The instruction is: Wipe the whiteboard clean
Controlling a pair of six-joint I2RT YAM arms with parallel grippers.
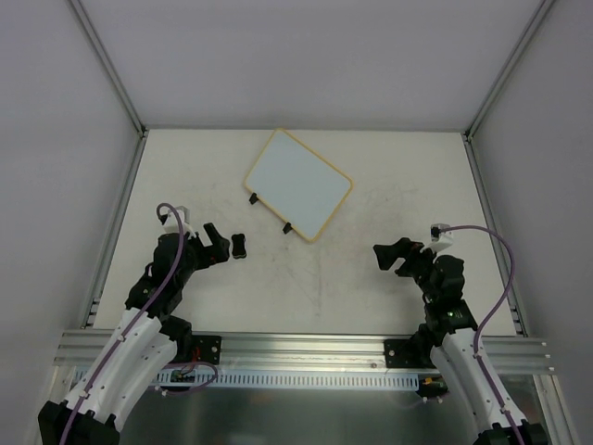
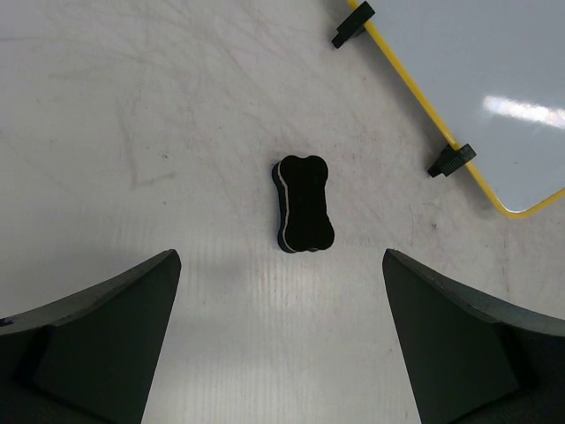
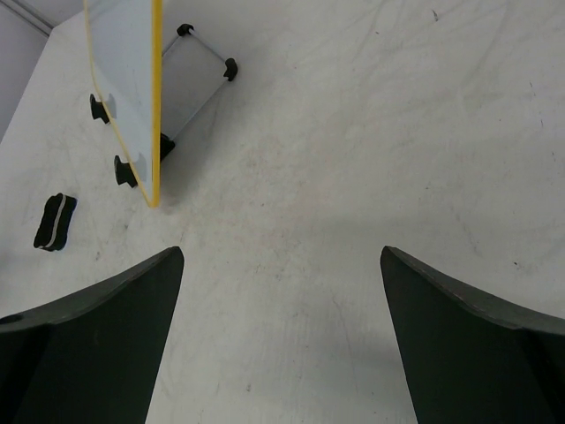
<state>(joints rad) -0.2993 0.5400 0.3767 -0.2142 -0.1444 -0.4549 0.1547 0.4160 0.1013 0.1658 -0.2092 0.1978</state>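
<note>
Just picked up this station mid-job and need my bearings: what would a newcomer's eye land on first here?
The yellow-framed whiteboard sits askew at the far middle of the table, with no marks showing. A black bone-shaped eraser lies just beyond the left gripper, whose jaws stand open and empty. The right gripper, also open, hovers over bare table to the near right of the board.

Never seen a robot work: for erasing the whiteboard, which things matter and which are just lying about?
For the job: whiteboard; black bone-shaped eraser; left gripper, open, facing the eraser; right gripper, open.
Just there: scuffed white table; aluminium rail at its near edge.
</note>
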